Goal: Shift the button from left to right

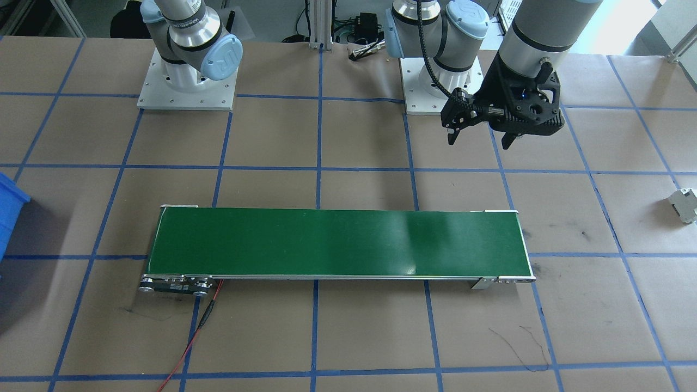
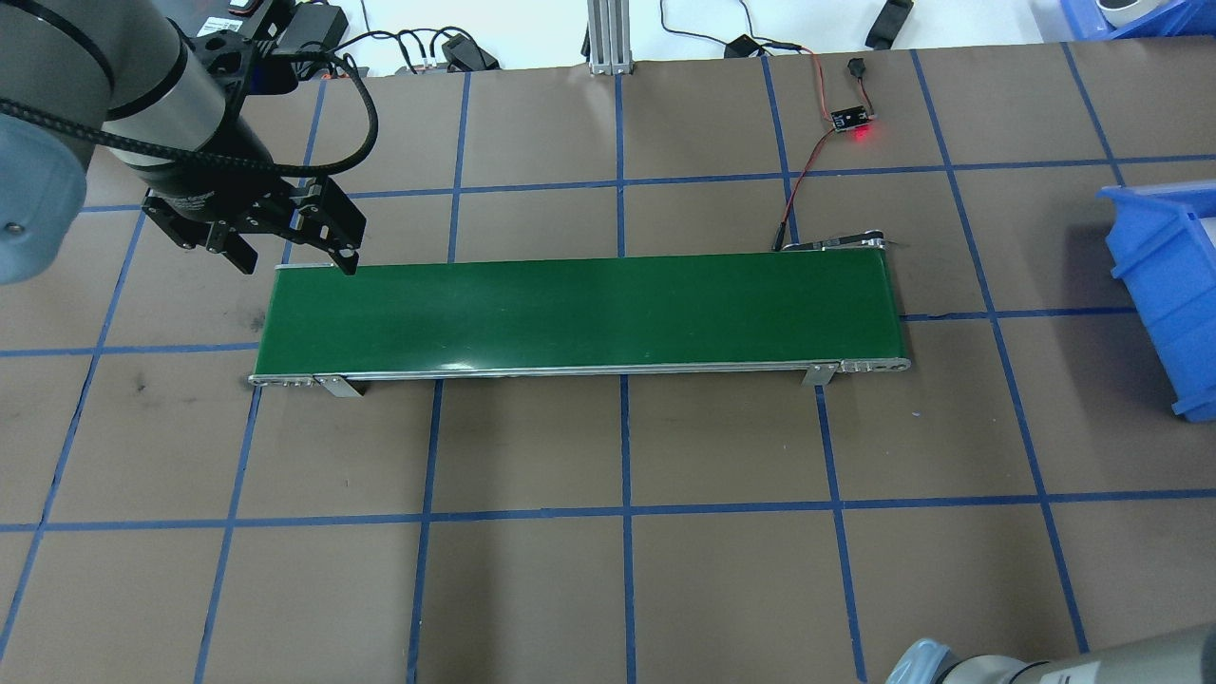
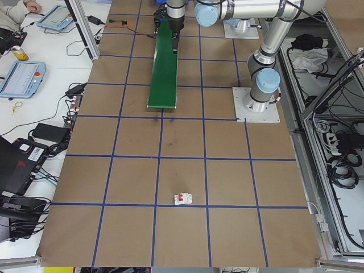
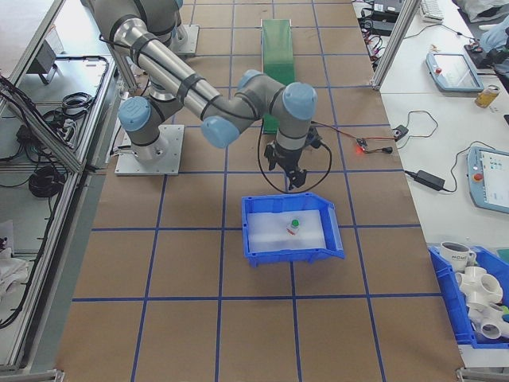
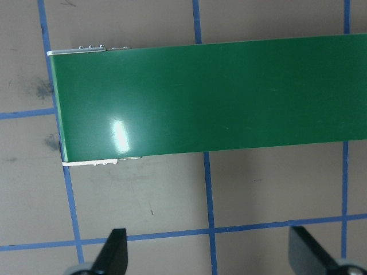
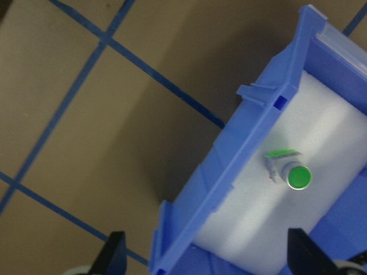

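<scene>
- Fingertips of the right gripper (image 6: 206,252) frame the bottom of the right wrist view, spread wide with nothing between them; it hangs above the near wall of the blue bin (image 6: 229,189).
- Button (image 6: 291,172) lies inside that bin on the white liner, green cap showing, apart from the walls. The right-end view confirms it: button (image 4: 294,224) in the bin (image 4: 262,239), with the gripper (image 4: 289,173) above the table just beyond the bin's far edge.
- Left gripper (image 2: 285,249) hovers near the left end of the green conveyor (image 2: 579,309), jaws parted and empty; its wrist view shows only bare belt (image 5: 218,97) and the taped table.
- Judgement: the button sits at the right-hand station and neither gripper is holding it, so the transfer appears complete or nearly so. What seems left is for the arms to clear away.
- Separate white and red part (image 3: 182,198) lies alone on the table well away on the left side; it is not the task item.
</scene>
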Controlling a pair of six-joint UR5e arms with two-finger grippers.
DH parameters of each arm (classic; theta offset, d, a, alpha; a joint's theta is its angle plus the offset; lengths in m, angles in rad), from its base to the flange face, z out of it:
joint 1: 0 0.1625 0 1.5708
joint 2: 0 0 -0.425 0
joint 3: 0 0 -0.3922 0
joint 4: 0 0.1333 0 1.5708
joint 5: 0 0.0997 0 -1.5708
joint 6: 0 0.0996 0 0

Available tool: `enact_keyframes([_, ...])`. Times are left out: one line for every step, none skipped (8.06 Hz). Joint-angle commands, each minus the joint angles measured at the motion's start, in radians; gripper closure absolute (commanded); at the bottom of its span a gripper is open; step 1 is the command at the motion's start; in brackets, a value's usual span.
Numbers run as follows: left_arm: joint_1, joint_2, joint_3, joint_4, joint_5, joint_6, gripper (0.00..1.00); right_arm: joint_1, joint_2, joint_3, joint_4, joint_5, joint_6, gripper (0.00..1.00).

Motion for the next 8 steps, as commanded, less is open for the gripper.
enact_keyframes([-0.008, -0.002, -0.001, 0.0, 0.005, 0.0, 0.0, 0.238, -0.199, -0.019, 0.254, 0.0, 0.504, 0.0])
enact_keyframes([-0.01, -0.003, -0.003, 0.0, 0.002, 0.0, 0.0, 0.38, -0.239, -0.042, 0.314, -0.006, 0.726, 0.0])
enact_keyframes([-0.01, -0.003, -0.004, 0.0, 0.005, 0.001, 0.0, 0.521, -0.235, -0.087, 0.363, 0.0, 0.948, 0.0])
enact_keyframes([-0.01, 0.0, -0.006, 0.0, 0.008, 0.001, 0.0, 0.653, -0.227, -0.108, 0.368, 0.003, 1.137, 0.0])
enact_keyframes([-0.01, 0.0, -0.007, 0.001, 0.009, 0.003, 0.0, 0.749, -0.224, -0.105, 0.37, 0.027, 1.306, 0.0])
enact_keyframes([-0.01, -0.002, -0.007, 0.003, 0.008, 0.003, 0.0, 0.812, -0.216, -0.103, 0.373, 0.055, 1.445, 0.0])
enact_keyframes([-0.01, 0.003, -0.007, 0.001, 0.008, 0.003, 0.0, 0.826, -0.216, -0.099, 0.373, 0.057, 1.466, 0.0])
enact_keyframes([-0.011, 0.003, -0.007, 0.001, 0.011, 0.003, 0.0, 0.826, -0.216, -0.099, 0.371, 0.06, 1.469, 0.0])
